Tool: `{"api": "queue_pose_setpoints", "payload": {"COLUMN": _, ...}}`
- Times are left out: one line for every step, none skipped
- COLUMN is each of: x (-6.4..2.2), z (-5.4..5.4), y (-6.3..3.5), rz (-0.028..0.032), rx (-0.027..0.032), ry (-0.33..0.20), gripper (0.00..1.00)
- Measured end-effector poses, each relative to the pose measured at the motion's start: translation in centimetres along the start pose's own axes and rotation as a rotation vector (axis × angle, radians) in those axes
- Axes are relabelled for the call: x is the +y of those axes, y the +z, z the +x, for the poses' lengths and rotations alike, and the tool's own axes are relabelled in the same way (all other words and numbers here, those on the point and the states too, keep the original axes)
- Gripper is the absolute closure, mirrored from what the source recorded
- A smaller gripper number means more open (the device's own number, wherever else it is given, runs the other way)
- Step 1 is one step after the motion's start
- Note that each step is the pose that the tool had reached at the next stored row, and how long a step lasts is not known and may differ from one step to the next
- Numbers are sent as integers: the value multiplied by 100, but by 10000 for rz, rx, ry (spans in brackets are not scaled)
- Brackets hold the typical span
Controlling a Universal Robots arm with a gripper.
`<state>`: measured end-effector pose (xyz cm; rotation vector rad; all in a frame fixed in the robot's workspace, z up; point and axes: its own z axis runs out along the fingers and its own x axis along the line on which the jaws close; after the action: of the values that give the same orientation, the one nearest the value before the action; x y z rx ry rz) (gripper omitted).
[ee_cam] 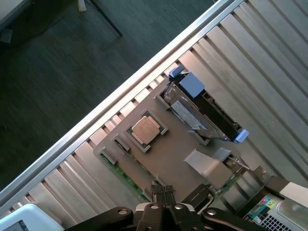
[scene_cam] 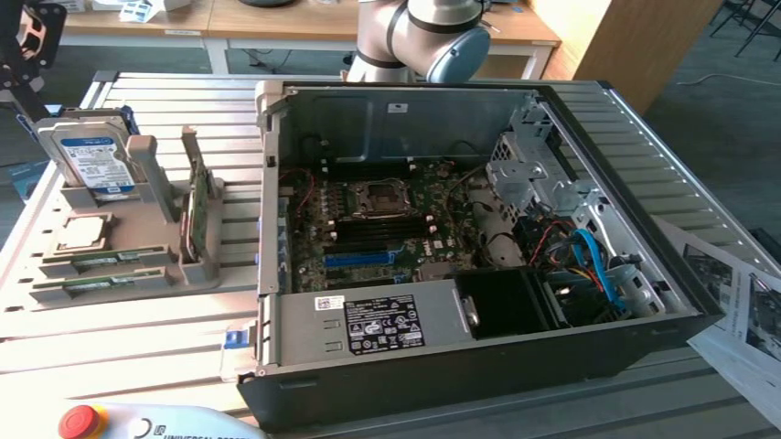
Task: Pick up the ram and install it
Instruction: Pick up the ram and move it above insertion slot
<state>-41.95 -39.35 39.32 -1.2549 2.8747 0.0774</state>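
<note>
claw (ee_cam: 163, 193) pressed together above slatted metal table (ee_cam: 269, 57), dark floor (ee_cam: 48, 72) beyond

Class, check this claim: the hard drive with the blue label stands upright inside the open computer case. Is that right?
Not right. The hard drive with the blue label does stand upright, but in the grey holder on the slatted table, outside the open computer case, to the exterior view's left of it. The exterior view shows this.
</note>
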Motion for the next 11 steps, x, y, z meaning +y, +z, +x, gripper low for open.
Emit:
{"api": "queue_pose_setpoints", "payload": {"x": 0, "z": 0, "y": 0, "rz": -2, "rx": 3, "ry": -71, "gripper": 90}}
{"api": "queue_pose_setpoints", "payload": {"x": 0, "z": 0, "y": 0, "rz": -3, "rx": 6, "ry": -140, "gripper": 90}}
{"api": "queue_pose_setpoints", "payload": {"x": 0, "z": 0, "y": 0, "rz": -5, "rx": 9, "ry": -211, "gripper": 90}}
{"api": "queue_pose_setpoints", "payload": {"x": 0, "z": 0, "y": 0, "rz": -7, "rx": 12, "ry": -281, "gripper": 90}}
{"api": "queue_pose_setpoints", "payload": {"x": 0, "z": 0, "y": 0, "rz": -8, "rx": 15, "ry": -352, "gripper": 90}}
{"api": "queue_pose_setpoints", "payload": {"x": 0, "z": 0, "y": 0, "rz": -10, "rx": 19, "ry": -426, "gripper": 90}}
{"api": "queue_pose_setpoints", "payload": {"x": 0, "z": 0, "y": 0, "rz": -11, "rx": 22, "ry": -500, "gripper": 90}}
{"api": "queue_pose_setpoints", "payload": {"x": 0, "z": 0, "y": 0, "rz": -15, "rx": 28, "ry": -642, "gripper": 90}}
{"api": "queue_pose_setpoints", "payload": {"x": 0, "z": 0, "y": 0, "rz": -16, "rx": 30, "ry": -711, "gripper": 90}}
{"api": "queue_pose_setpoints", "payload": {"x": 0, "z": 0, "y": 0, "rz": -20, "rx": 37, "ry": -859, "gripper": 90}}
{"api": "queue_pose_setpoints", "payload": {"x": 0, "z": 0, "y": 0, "rz": -22, "rx": 40, "ry": -929, "gripper": 90}}
